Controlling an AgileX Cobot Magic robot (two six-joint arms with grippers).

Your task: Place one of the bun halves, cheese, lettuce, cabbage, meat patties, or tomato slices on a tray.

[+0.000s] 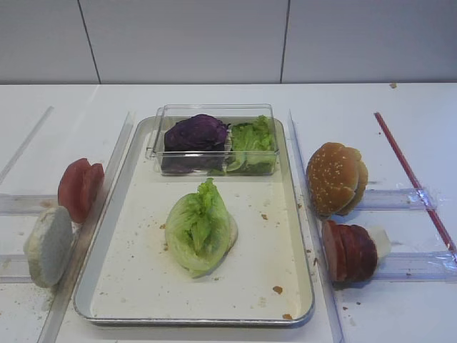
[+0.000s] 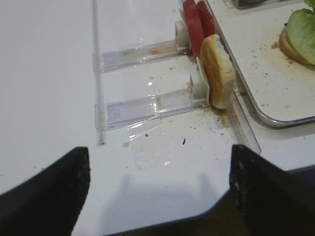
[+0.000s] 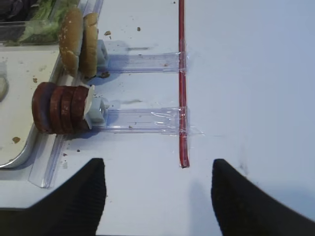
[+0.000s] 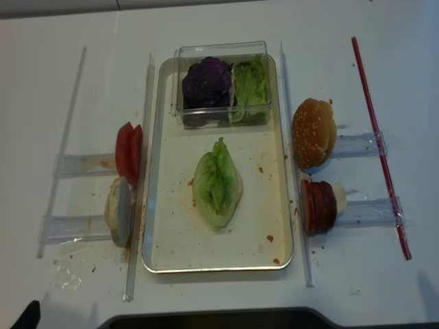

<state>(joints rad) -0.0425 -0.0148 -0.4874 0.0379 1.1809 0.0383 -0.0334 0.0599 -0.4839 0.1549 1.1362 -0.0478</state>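
One lettuce leaf [image 1: 200,227] was seen lying on what looked like a bun half at the middle of the tray [image 1: 114,214], so a layer appeared to be placed already. Both sets of jaws were held apart and empty above the worktop [image 1: 371,100]: the right gripper [image 3: 157,196] near the meat patties [image 3: 59,108] and the sesame buns [image 3: 78,42], the left gripper [image 2: 157,189] near the pale bun half [image 2: 219,73] and the tomato slices [image 2: 197,22].

For the next layer, a patty was judged the likely choice. The outermost patty would best be gripped by its flat faces while it stood on edge in its clear rack [image 3: 142,119], lifted straight up so that its neighbours were not dragged, and then laid flat on the lettuce.

A clear box [image 1: 214,139] was set at the far end of the tray; purple cabbage [image 1: 195,133] filled its left part and green leaves [image 1: 253,143] its right. Crumbs were scattered over the tray floor.
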